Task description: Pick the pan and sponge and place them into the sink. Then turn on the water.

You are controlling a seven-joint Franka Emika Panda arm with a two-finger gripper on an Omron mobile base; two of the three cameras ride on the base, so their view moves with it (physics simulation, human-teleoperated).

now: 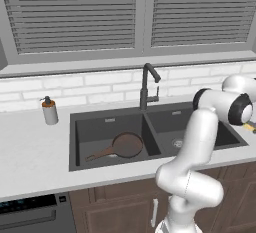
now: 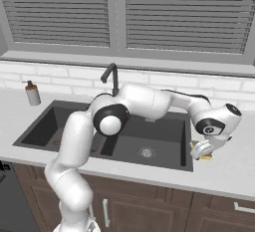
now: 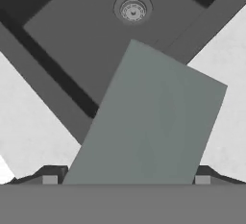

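Observation:
The sponge shows its grey-green top in the hand view, spanning the gap between my two fingertips. My gripper is shut on its sides, jaws wide. In the right base view the gripper hangs low over the sink's right rim, the sponge's yellow edge just under it. The dark-brown pan lies in the left basin of the sink, handle pointing left. At the faucet no water is in view.
A soap dispenser stands on the counter left of the sink. The right basin's drain lies bare beside the gripper. My own arm arches over the divider, and a tiled wall and window sill close off the back.

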